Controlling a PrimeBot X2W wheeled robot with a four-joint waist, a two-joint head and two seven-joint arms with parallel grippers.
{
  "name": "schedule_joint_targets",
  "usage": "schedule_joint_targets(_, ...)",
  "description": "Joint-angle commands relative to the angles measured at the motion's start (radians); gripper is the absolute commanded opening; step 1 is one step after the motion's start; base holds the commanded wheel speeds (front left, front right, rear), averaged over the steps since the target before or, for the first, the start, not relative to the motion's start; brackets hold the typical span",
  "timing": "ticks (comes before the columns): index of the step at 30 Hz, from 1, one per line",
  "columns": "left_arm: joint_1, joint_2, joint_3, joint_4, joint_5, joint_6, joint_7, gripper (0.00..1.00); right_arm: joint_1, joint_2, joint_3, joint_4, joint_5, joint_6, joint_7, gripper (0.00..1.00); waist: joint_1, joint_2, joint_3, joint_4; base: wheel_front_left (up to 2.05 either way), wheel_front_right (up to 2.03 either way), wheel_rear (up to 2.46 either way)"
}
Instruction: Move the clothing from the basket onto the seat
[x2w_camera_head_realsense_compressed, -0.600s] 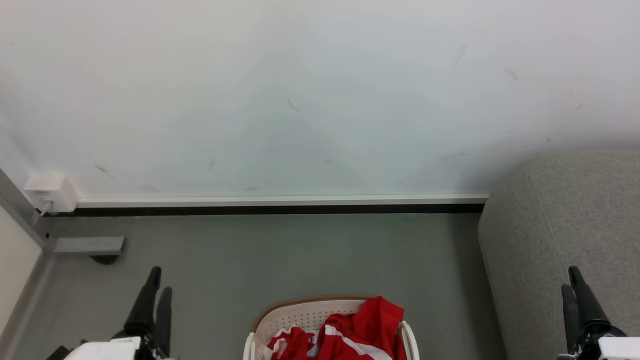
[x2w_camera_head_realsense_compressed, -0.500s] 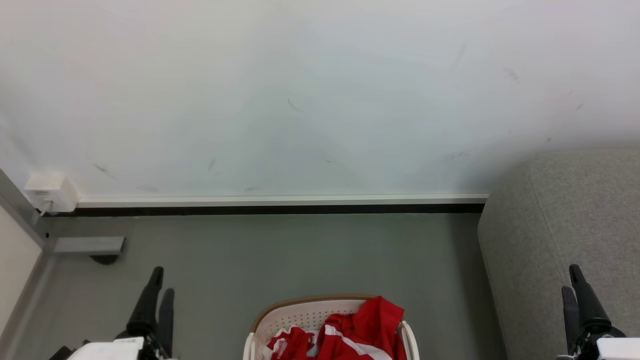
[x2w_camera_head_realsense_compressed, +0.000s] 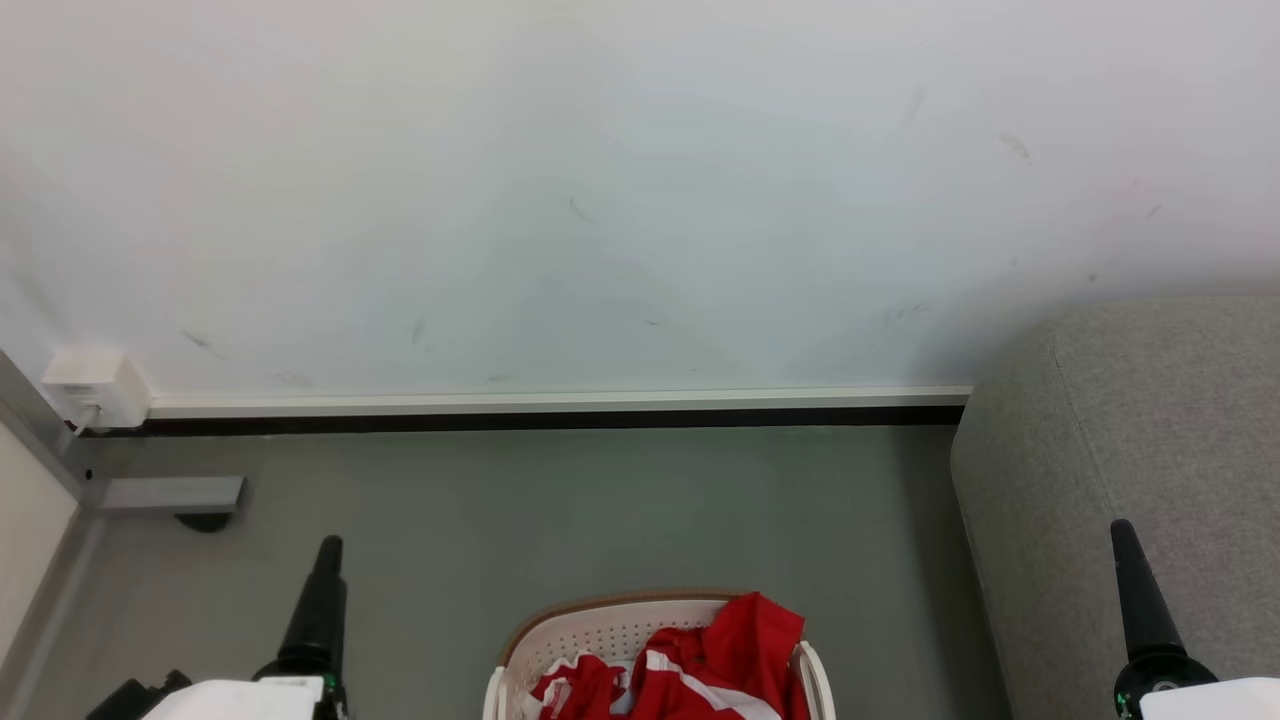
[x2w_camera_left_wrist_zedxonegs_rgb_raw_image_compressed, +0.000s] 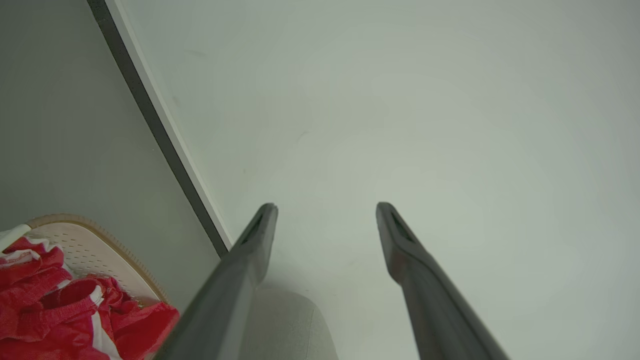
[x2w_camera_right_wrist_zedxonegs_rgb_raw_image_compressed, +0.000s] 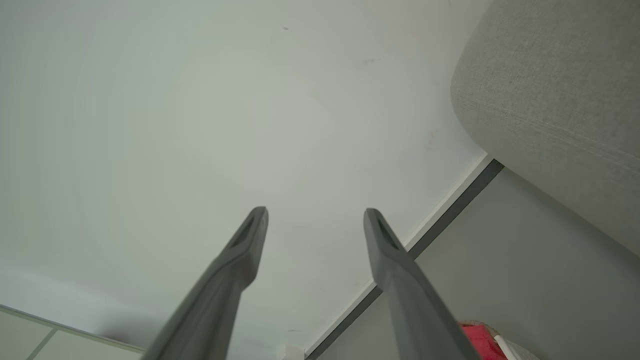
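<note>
Hovering at pre-grasp either side of basket (x2w_camera_head_realsense_compressed: 600, 630), both sets of jaws spread wide, gripping nothing. Seeing clothing (x2w_camera_head_realsense_compressed: 700, 670) piled in basket, seat (x2w_camera_head_realsense_compressed: 1150, 420) right of basket. Likely needing a reach down into basket next.

Your left tool (x2w_camera_head_realsense_compressed: 328, 550) and right tool (x2w_camera_head_realsense_compressed: 1120, 530) both have long, tapered dark fingers (x2w_camera_head_realsense_compressed: 315, 620), white wrist housings (x2w_camera_head_realsense_compressed: 235, 698) and tiny green lights.
</note>
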Motion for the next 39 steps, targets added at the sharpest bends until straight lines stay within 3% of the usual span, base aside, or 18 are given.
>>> schedule_joint_targets(1,-0.008,0.007,-0.004,-0.018,0.052,-0.002,-0.013,1.0,-0.008,-0.005,-0.01,-0.022,-0.069,0.0,-0.008,1.0,0.0,-0.0001,0.0,-0.001,0.0,0.0,0.0)
schedule_joint_targets(16,0.009,0.008,-0.041,-0.023,0.342,0.008,-0.072,1.0,0.01,0.007,-0.015,-0.036,-0.444,-0.001,-0.025,1.0,0.0,-0.0001,-0.003,-0.01,0.0,0.0,0.0)
schedule_joint_targets(39,0.031,0.01,-0.058,-0.041,0.694,0.01,-0.144,1.0,0.026,0.042,-0.033,-0.05,-0.823,-0.001,-0.045,1.0,0.0,-0.0001,-0.005,-0.019,0.0,0.0,0.0)
